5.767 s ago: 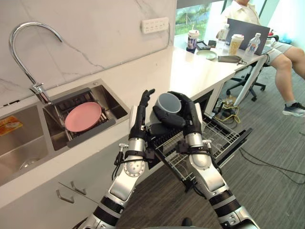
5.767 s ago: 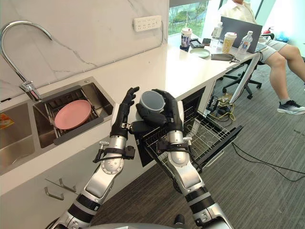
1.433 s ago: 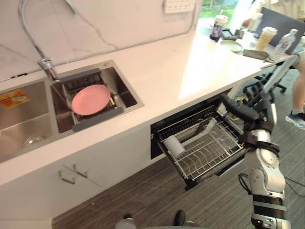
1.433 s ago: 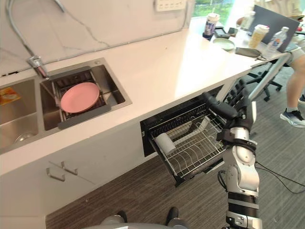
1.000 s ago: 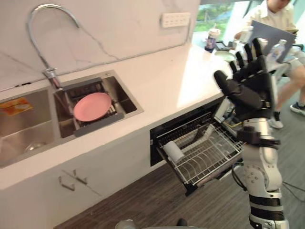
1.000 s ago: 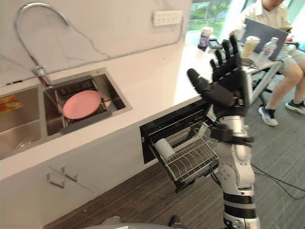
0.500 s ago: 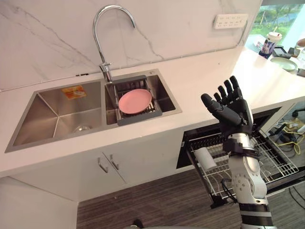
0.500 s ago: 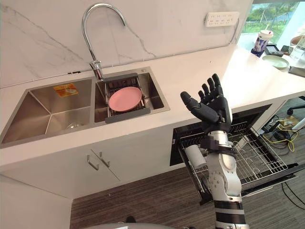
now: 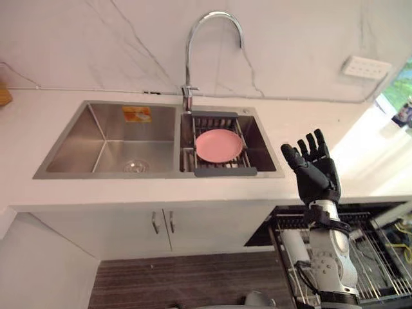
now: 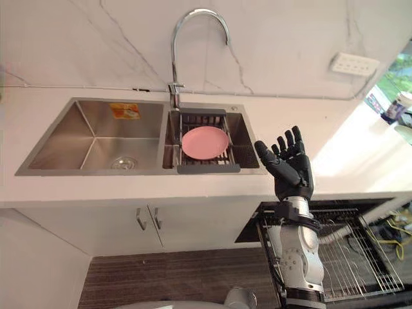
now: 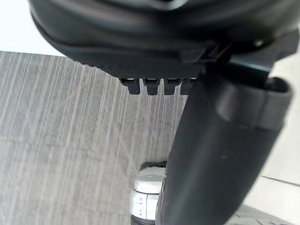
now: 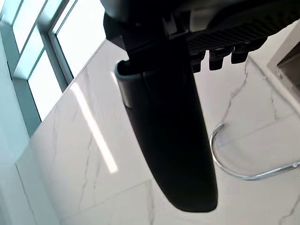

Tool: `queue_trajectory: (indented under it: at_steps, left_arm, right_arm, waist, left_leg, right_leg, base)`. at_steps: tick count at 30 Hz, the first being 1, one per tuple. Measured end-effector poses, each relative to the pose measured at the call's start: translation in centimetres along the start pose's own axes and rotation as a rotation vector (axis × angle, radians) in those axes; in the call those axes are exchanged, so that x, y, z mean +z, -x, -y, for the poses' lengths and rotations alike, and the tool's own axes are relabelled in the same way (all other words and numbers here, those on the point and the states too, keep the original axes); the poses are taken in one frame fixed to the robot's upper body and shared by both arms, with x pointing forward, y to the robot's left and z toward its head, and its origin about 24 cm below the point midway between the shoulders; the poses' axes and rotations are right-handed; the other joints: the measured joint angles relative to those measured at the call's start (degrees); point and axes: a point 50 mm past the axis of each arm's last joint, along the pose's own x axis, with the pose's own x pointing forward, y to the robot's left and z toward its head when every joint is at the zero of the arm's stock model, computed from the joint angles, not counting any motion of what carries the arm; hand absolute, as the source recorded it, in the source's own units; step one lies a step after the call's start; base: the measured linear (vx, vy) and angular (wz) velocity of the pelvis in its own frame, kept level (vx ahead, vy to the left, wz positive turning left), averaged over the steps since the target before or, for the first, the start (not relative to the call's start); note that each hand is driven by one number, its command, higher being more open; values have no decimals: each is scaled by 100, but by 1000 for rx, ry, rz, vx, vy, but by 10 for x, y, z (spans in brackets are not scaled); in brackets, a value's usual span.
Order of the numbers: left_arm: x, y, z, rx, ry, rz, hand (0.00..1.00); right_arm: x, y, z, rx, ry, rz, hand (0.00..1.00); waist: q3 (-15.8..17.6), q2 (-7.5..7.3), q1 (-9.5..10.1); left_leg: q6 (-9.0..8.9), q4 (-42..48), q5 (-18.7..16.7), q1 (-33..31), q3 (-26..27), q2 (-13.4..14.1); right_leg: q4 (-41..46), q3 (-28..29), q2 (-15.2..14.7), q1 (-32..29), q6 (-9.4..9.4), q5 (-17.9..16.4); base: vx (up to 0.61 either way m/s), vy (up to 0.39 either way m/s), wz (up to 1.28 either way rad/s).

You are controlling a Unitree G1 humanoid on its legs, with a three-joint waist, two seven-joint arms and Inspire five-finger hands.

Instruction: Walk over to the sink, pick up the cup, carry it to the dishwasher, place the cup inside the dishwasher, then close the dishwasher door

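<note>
Holding our right hand (image 9: pixel 314 172) above the open dishwasher (image 10: pixel 351 257), empty with fingers spread, we see the cup (image 9: pixel 295 245) already lying in its rack, so closing the door looks next.

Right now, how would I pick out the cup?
Below the counter, right of the sink, the dishwasher's wire rack is pulled out. The cup lies on its side at the rack's left end: the one pale solid cylinder among thin wires.

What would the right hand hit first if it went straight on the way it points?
Probably the marble wall behind the sink; the open right hand aims at it in its wrist view, with the faucet off to one side. Depth is unclear.
</note>
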Motion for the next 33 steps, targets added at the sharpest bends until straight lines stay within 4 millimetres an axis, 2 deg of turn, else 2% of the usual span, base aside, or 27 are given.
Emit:
queue_trajectory:
  at_steps: [2, 6, 7, 14, 18, 21, 25, 29, 33]
  left_arm:
    - [1, 0, 4, -18, -3, 10, 100]
    - [-2, 1, 5, -21, -8, 5, 100]
    - [-8, 0, 13, -50, -31, -22, 100]
    - [-8, -1, 14, -51, -15, -33, 100]
    - [-4, -1, 24, -89, 73, -50, 100]
    - [-4, 0, 30, -113, 115, -75, 100]
    - [-4, 0, 35, -145, 154, -109, 100]
    - [-5, 0, 39, -160, 115, -130, 100]
    - [-7, 1, 39, -159, 98, -148, 100]
  right_arm:
    - [2, -1, -1, 12, 1, 4, 100]
    - [9, 2, 9, -32, 14, 20, 100]
    - [7, 10, 16, -38, 23, -20, 100]
    - [6, 9, 15, -35, 22, -20, 100]
    - [0, 5, 7, -28, 26, -44, 100]
    - [2, 0, 5, -54, 67, -34, 100]
    - [10, -2, 11, -148, 297, -3, 100]
    - [24, -5, 18, -169, 579, 17, 100]
    - [42, -22, 21, -146, 884, 39, 100]
  waist:
    - [-23, 101, 0]
    - [22, 146, -2]
    - [33, 290, -97]
    - [46, 317, -78]
    - [126, 443, 83]
    - [162, 505, 85]
    - [180, 537, 104]
    - [158, 647, 74]
    - [131, 680, 37]
  left_leg:
    - [-101, 76, -71, -123, 22, 159]
    - [-262, 68, -166, 54, 129, 336]
    - [-243, -104, -179, 249, 189, 228]
    - [-275, 105, -211, 129, -1, 232]
    - [-302, 361, -275, -14, -44, 326]
    - [-318, 466, -296, -145, -49, 403]
    - [-381, 553, -344, -189, 161, 630]
    - [-510, 516, -356, -45, 461, 783]
    - [-588, 468, -331, 35, 566, 823]
  right_leg:
    - [-730, -50, 244, 261, 14, -43]
    - [-1057, -72, 469, 543, -13, -21]
    - [-1674, -119, 502, 931, 113, 194]
    - [-1725, -298, 465, 1054, 113, 198]
    - [-2084, -448, 565, 1241, 77, 367]
    - [-2300, -493, 646, 1279, 0, 449]
    - [-2593, -377, 909, 1289, -134, 570]
    - [-2648, -107, 1081, 1251, -199, 630]
    - [-2648, -22, 1129, 1234, -237, 682]
  base:
    - [194, -100, -11]
    - [132, -50, -10]
    - [41, -3, -6]
    - [-4, -2, 14]
    - [-69, -36, 11]
    - [-94, -56, 2]
    - [-46, -84, -25]
    - [2, -60, -44]
    - [8, -5, -14]
